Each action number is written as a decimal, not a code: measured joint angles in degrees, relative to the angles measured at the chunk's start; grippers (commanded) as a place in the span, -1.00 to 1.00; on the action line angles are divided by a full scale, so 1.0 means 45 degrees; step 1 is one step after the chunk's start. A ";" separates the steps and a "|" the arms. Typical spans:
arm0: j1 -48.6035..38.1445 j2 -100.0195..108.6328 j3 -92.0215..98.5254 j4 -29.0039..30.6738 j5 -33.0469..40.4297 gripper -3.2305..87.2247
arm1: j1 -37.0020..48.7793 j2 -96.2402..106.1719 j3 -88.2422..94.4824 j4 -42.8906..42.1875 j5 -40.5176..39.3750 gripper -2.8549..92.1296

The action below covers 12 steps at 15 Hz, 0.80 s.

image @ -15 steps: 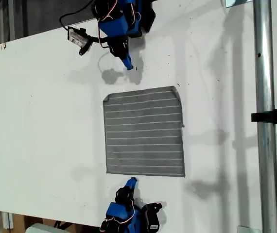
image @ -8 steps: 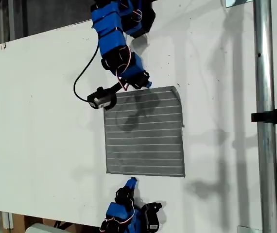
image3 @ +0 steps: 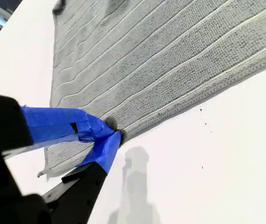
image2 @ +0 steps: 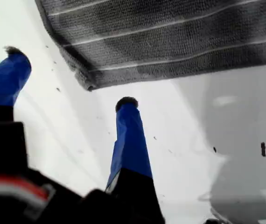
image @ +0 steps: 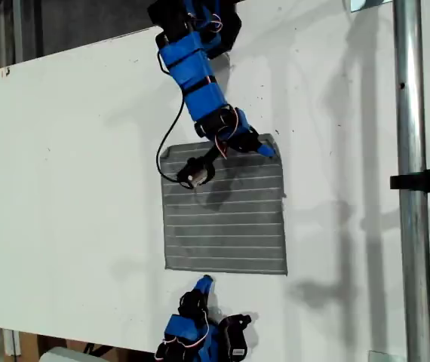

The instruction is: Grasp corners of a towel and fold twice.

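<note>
My first gripper (image2: pixel 69 77) is held wide open at the towel's (image: pixel 226 219) upper right corner in the exterior view; my second gripper (image3: pixel 113 134) is closed beside its near edge.

White table (image: pixel 72 166), matte, flecked with small dark specks, far edge slanting across the exterior view's top. Grey towel (image: pixel 224 207) with thin white stripes spread flat on it, near the middle, stripes running across the exterior view. One corner (image: pixel 167 153) at the exterior view's upper left slightly rumpled. In the first wrist view, a hemmed towel corner (image2: pixel 90 85) lying on bare white surface. Soft grey shadows cast on the tabletop.
</note>
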 measured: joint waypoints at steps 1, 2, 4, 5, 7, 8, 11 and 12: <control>0.0000 0.0000 0.0000 0.0000 -0.0020 -0.99 | -0.0059 -0.1172 -0.0020 -0.0723 0.0000 -0.34; 0.0000 0.0000 0.0000 0.0039 -0.0020 -0.99 | -0.0059 -0.2227 -0.0215 -0.0801 0.0039 -0.65; 0.0000 0.0000 0.0000 0.0078 -0.0039 -0.99 | -0.0039 -0.3008 -0.1074 -0.1270 0.0039 -0.85; 0.0000 0.0000 0.0000 0.0078 -0.0117 -0.99 | 0.0078 -0.3398 -0.1270 -0.1211 0.0137 -0.89; 0.0000 0.0000 -0.0195 0.0371 -0.0488 -0.99 | 0.0117 -0.3535 -0.1367 -0.1406 0.0156 -0.94; 0.0000 0.0000 -0.0410 0.0488 -0.0684 -1.00 | 0.0117 -0.3516 -0.1367 -0.1582 0.0137 -0.94; 0.0566 -0.2148 -0.3652 0.0586 -0.0840 -1.00 | 0.0137 -0.3457 -0.1367 -0.1895 -0.0039 -0.94; 0.1055 -0.4883 -0.5762 0.0645 -0.0566 -1.00 | 0.0156 -0.3418 -0.1348 -0.1973 -0.0137 -0.94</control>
